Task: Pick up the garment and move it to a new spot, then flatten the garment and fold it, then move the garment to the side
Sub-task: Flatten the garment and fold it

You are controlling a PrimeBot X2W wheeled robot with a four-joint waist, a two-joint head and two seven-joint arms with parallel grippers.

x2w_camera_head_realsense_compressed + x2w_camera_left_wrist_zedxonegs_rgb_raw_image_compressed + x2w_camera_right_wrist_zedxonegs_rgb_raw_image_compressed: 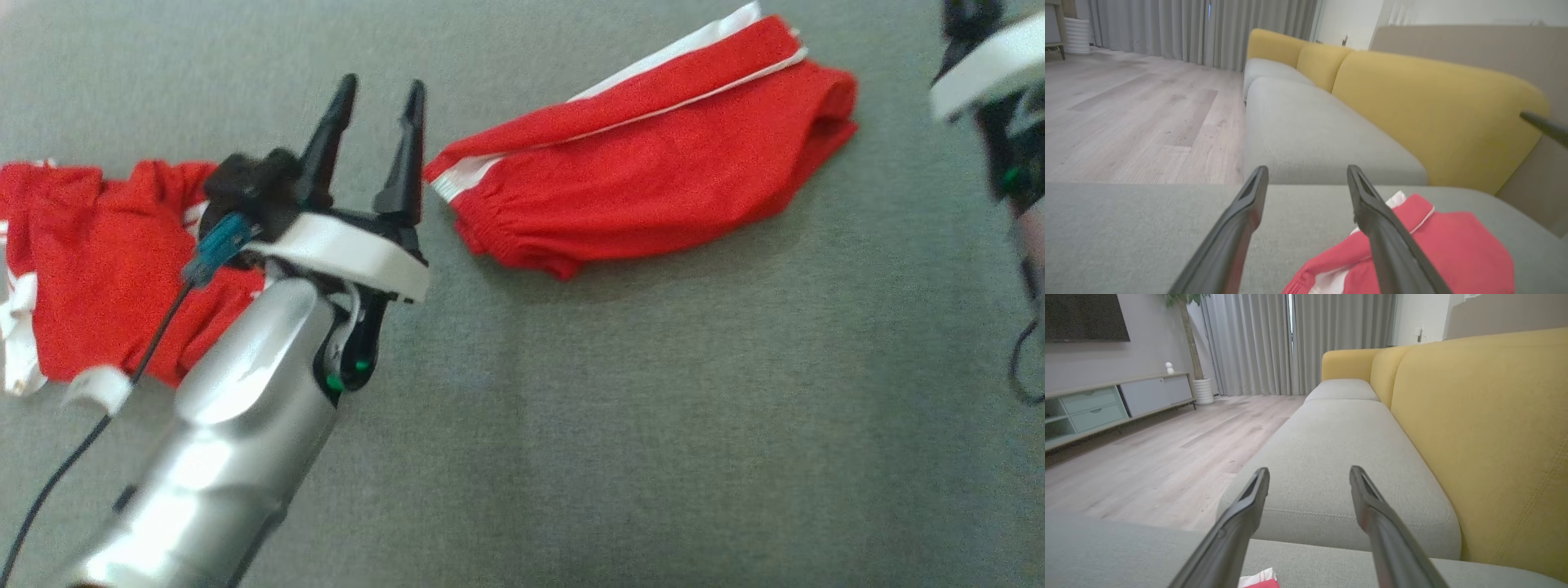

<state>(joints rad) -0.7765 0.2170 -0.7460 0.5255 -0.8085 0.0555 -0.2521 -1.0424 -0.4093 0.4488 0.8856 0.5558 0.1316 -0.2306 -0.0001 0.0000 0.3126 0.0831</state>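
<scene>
The garment [653, 155], red shorts with white side stripes, lies folded on the grey sofa cushion [571, 392] toward the upper right of the head view. My left gripper [383, 83] hovers open just left of the garment's waistband end, holding nothing. In the left wrist view the left gripper [1307, 169] stands open, with the garment [1453, 249] below and right of its right finger. My right arm's wrist [988, 69] shows at the top right edge. The right gripper [1309, 469] is open and empty, with a scrap of red and white cloth [1259, 580] beneath it.
A second red and white garment [90, 261] lies crumpled at the left, partly under my left forearm [237, 425]. Yellow backrests [1486, 428] run along the sofa's far side, and a wooden floor [1126, 114] lies beyond the cushion edge. The other arm's fingertip [1543, 126] pokes in.
</scene>
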